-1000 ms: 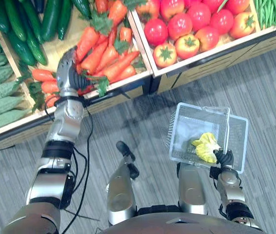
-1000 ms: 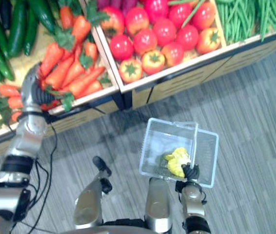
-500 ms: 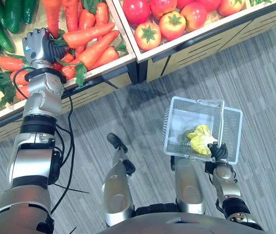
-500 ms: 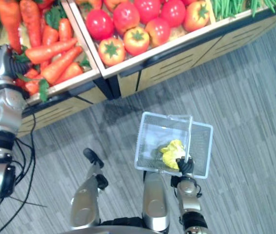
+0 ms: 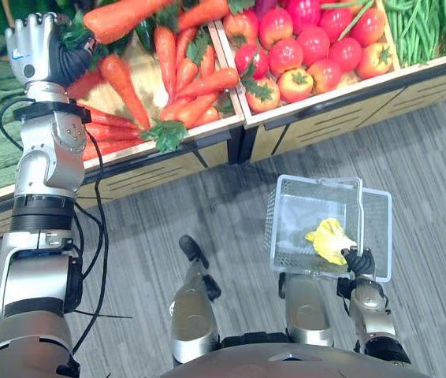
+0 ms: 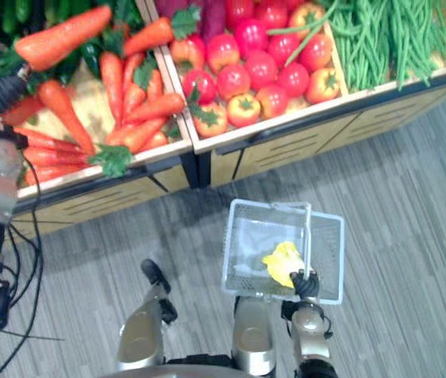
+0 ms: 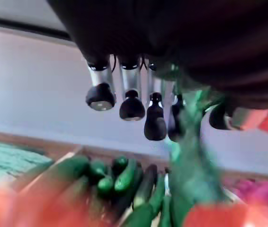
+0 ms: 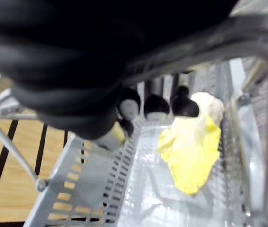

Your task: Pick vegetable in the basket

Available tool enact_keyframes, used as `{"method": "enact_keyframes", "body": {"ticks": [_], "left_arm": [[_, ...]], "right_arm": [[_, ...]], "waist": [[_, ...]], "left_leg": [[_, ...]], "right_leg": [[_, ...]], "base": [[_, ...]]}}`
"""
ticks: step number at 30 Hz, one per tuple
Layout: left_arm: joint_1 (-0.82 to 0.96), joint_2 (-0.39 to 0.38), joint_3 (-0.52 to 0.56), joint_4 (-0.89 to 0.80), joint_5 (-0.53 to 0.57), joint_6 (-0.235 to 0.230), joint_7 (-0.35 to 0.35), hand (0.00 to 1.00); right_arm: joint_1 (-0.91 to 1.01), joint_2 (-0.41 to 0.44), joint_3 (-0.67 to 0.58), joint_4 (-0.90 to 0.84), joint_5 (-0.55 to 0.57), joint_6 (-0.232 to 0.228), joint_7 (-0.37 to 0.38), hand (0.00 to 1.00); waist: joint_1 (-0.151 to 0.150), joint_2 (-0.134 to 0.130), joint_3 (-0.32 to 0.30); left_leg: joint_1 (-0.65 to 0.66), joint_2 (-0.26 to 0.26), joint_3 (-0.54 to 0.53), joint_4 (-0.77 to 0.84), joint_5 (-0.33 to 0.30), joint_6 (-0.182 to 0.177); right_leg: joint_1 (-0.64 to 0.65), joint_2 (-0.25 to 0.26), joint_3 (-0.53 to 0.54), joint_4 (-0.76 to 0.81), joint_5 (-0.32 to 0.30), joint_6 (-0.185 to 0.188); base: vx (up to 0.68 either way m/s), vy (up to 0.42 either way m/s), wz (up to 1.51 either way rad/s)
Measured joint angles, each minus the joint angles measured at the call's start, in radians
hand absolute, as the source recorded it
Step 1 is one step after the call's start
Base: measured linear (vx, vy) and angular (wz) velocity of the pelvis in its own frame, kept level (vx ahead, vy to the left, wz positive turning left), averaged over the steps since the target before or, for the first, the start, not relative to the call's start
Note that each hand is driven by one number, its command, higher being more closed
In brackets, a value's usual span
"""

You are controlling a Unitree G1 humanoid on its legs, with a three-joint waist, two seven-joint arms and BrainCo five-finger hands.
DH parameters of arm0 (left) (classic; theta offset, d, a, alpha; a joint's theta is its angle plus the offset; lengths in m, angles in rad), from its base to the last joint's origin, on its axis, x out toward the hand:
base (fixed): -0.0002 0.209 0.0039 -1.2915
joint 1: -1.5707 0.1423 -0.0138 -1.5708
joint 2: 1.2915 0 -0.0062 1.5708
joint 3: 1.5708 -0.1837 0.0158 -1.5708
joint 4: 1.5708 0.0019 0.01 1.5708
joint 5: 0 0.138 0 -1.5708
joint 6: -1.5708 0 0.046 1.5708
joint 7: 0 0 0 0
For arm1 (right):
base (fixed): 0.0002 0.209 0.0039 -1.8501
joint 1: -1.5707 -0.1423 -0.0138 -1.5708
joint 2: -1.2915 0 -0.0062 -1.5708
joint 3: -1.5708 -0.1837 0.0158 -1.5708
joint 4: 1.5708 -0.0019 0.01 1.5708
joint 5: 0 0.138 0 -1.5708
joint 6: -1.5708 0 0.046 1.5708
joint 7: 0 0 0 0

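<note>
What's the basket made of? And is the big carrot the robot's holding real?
The basket: probably pale matt plastic; its walls are moulded slots and fine mesh. The carrot in the left hand: likely fake, plastic or foam; very smooth, evenly orange.

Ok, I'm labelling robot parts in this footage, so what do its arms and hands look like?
The left arm and right arm are silver-grey segments with black bands at the joints. The left hand and right hand have dark ribbed covers; the fingers are silver with rounded dark tips.
</note>
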Motion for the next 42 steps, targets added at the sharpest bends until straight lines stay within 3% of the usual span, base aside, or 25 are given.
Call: {"method": "enact_keyframes", "body": {"ticks": [4,9,12,13,15,16,17,18,20,21,24,26,30,31,32,33,34,35,36,37,38,39,41,42], "left_arm": [[0.049,-0.047,0.001,-0.067,0.032,-0.004,0.026,1.00],[0.129,-0.105,-0.001,-0.139,0.033,-0.023,0.030,1.00],[0.221,-0.149,0.010,-0.157,0.033,-0.028,0.025,1.00],[0.261,-0.178,0.021,-0.178,0.033,-0.028,0.014,1.00],[0.305,-0.204,0.047,-0.233,0.033,-0.030,0.005,1.00],[0.327,-0.223,0.091,-0.264,0.034,-0.040,0.001,1.00],[0.337,-0.238,0.115,-0.278,0.034,-0.043,-0.001,1.00],[0.389,-0.270,0.152,-0.322,0.033,-0.046,-0.001,1.00],[0.445,-0.301,0.172,-0.355,0.033,-0.049,-0.001,1.00],[0.481,-0.342,0.187,-0.363,0.033,-0.051,-0.001,1.00],[0.558,-0.513,0.111,-0.357,0.033,-0.085,-0.009,1.00],[0.575,-0.564,0.067,-0.355,0.032,-0.106,-0.012,1.00],[0.574,-0.595,0.011,-0.352,0.031,-0.122,-0.013,1.00],[0.568,-0.611,-0.010,-0.336,0.029,-0.130,-0.012,1.00],[0.568,-0.633,-0.028,-0.303,0.029,-0.138,-0.013,1.00],[0.571,-0.642,-0.038,-0.284,0.027,-0.138,-0.013,1.00],[0.584,-0.650,-0.044,-0.264,0.020,-0.138,-0.013,1.00],[0.601,-0.657,-0.047,-0.263,0.015,-0.138,-0.012,1.00],[0.602,-0.662,-0.053,-0.263,0.015,-0.139,-0.012,1.00],[0.602,-0.664,-0.063,-0.263,0.015,-0.147,-0.011,1.00],[0.603,-0.665,-0.072,-0.263,0.015,-0.156,-0.011,1.00],[0.603,-0.664,-0.075,-0.263,0.015,-0.160,-0.011,1.00],[0.615,-0.664,-0.076,-0.264,0.012,-0.161,-0.005,1.00],[0.624,-0.665,-0.077,-0.264,0.012,-0.160,-0.003,1.00]], "right_arm": [[0.054,0.011,-0.010,-0.028,0.001,0.003,0.010,1.00],[0.123,0.053,-0.006,-0.150,0.002,0.006,0.015,1.00],[0.172,0.059,0.013,-0.249,0.000,0.010,0.028,1.00],[0.188,0.047,0.030,-0.285,0.000,0.010,0.033,1.00],[0.185,0.038,0.050,-0.333,-0.002,0.010,0.045,1.00],[0.164,0.043,0.063,-0.363,-0.019,0.009,0.054,1.00],[0.154,0.043,0.070,-0.370,-0.027,0.009,0.060,1.00],[0.142,0.043,0.077,-0.397,-0.040,0.009,0.070,1.00],[0.135,0.035,0.087,-0.423,-0.041,0.009,0.086,1.00],[0.128,0.022,0.102,-0.441,-0.048,0.009,0.102,1.00],[0.154,-0.033,0.138,-0.527,-0.047,0.009,0.142,1.00],[0.169,-0.050,0.168,-0.554,-0.046,0.009,0.159,1.00],[0.188,-0.051,0.230,-0.605,-0.037,0.008,0.185,1.00],[0.192,-0.056,0.251,-0.622,-0.035,0.008,0.188,1.00],[0.190,-0.070,0.276,-0.629,-0.029,0.008,0.191,1.00],[0.190,-0.079,0.294,-0.631,-0.026,0.008,0.193,1.00],[0.189,-0.085,0.329,-0.635,-0.021,0.008,0.198,1.00],[0.189,-0.091,0.358,-0.642,-0.020,0.008,0.209,1.00],[0.188,-0.092,0.365,-0.646,-0.018,0.008,0.214,1.00],[0.175,-0.091,0.372,-0.646,-0.016,0.009,0.218,1.00],[0.161,-0.090,0.387,-0.646,0.006,0.009,0.220,1.00],[0.152,-0.088,0.397,-0.646,0.016,0.010,0.220,1.00],[0.109,-0.086,0.458,-0.646,0.047,0.010,0.221,1.00],[0.100,-0.088,0.479,-0.650,0.050,0.010,0.222,1.00]], "waist": [[-0.001,-0.010,-0.044],[-0.003,-0.023,-0.053],[-0.004,-0.038,-0.060],[-0.006,-0.038,-0.061],[0.003,-0.052,-0.077],[0.023,-0.043,-0.097],[0.016,-0.045,-0.098],[0.019,-0.042,-0.115],[0.036,-0.061,-0.150],[0.050,-0.064,-0.155],[0.025,0.024,-0.172],[0.013,0.053,-0.187],[-0.007,0.081,-0.195],[-0.012,0.086,-0.193],[-0.012,0.094,-0.190],[-0.008,0.098,-0.188],[-0.002,0.104,-0.184],[-0.001,0.114,-0.188],[0.000,0.118,-0.186],[0.004,0.142,-0.191],[0.006,0.140,-0.187],[0.010,0.140,-0.185],[0.034,0.134,-0.179],[0.046,0.141,-0.180]], "left_leg": [[0.018,0.000,0.002,-0.005,-0.004,-0.004],[0.018,0.002,0.026,-0.005,-0.009,-0.009],[0.047,0.001,0.071,0.001,-0.003,0.003],[0.072,0.002,0.094,0.002,-0.023,0.006],[0.091,0.007,0.144,0.018,-0.056,0.026],[0.085,0.042,0.207,0.023,-0.060,0.050],[0.088,0.054,0.232,0.032,-0.060,0.055],[0.095,0.072,0.301,0.051,-0.066,0.058],[0.107,0.073,0.371,0.058,-0.067,0.057],[0.127,0.082,0.427,0.076,-0.069,0.053],[0.181,0.112,0.492,0.092,-0.055,0.027],[0.205,0.135,0.529,0.115,-0.074,0.007],[0.234,0.209,0.575,0.206,-0.130,-0.018],[0.233,0.247,0.556,0.283,-0.171,-0.004],[0.229,0.279,0.472,0.369,-0.204,0.052],[0.229,0.293,0.403,0.414,-0.198,0.067],[0.215,0.308,0.250,0.501,-0.175,0.097],[0.183,0.279,0.093,0.552,-0.226,0.063],[0.170,0.240,0.023,0.559,-0.278,0.046],[0.148,0.148,-0.080,0.553,-0.361,0.049],[0.121,0.064,-0.161,0.531,-0.420,0.076],[0.110,0.018,-0.193,0.515,-0.447,0.085],[0.052,-0.133,-0.390,0.415,-0.482,0.079],[0.051,-0.151,-0.448,0.352,-0.473,0.070]], "right_leg": [[0.014,0.000,0.007,0.001,-0.001,-0.001],[-0.014,0.002,0.026,0.023,-0.016,0.000],[-0.063,0.007,0.008,0.113,0.007,-0.040],[-0.065,0.008,-0.036,0.127,0.032,-0.071],[-0.073,0.030,-0.084,0.056,0.148,-0.131],[-0.073,0.033,-0.165,0.064,0.103,-0.223],[-0.076,0.025,-0.238,0.151,0.023,-0.235],[-0.069,-0.021,-0.395,0.294,-0.098,-0.200],[-0.033,-0.062,-0.500,0.300,-0.150,-0.177],[-0.013,-0.054,-0.519,0.253,-0.146,-0.158],[-0.004,0.004,-0.458,0.235,-0.126,-0.163],[-0.007,0.037,-0.412,0.213,-0.119,-0.171],[0.000,0.110,-0.348,0.140,-0.102,-0.164],[0.003,0.126,-0.334,0.138,-0.095,-0.182],[0.015,0.149,-0.282,0.135,-0.090,-0.214],[0.025,0.162,-0.256,0.130,-0.087,-0.218],[0.050,0.176,-0.208,0.114,-0.073,-0.237],[0.058,0.176,-0.150,0.093,-0.069,-0.250],[0.056,0.174,-0.116,0.086,-0.065,-0.253],[0.056,0.177,-0.064,0.074,-0.057,-0.266],[0.056,0.179,-0.011,0.071,-0.056,-0.268],[0.058,0.179,0.017,0.071,-0.055,-0.267],[0.051,0.183,0.131,0.077,-0.054,-0.253],[0.039,0.193,0.152,0.083,-0.058,-0.234]], "base": [[-0.02,-0.007,-0.02],[-0.04,-0.017,-0.13],[0.01,-0.006,-0.46],[0.00,0.030,-0.95],[-0.04,0.023,-1.31],[-0.06,-0.010,-1.19],[-0.09,0.012,-1.49],[-0.07,0.036,-1.29],[-0.03,-0.019,-1.39],[-0.05,-0.151,-1.12],[-0.06,-0.133,-0.82],[-0.07,-0.093,-0.76],[-0.07,-0.085,-0.92],[-0.02,-0.035,-0.83],[0.01,-0.008,-0.99],[0.06,-0.020,-1.25],[0.11,0.008,-1.39],[0.11,0.040,-1.36],[0.10,0.125,-1.36],[0.06,0.167,-1.28],[0.05,0.163,-1.25],[0.02,0.157,-1.21],[-0.02,0.166,-1.46],[-0.02,0.204,-1.80]]}}
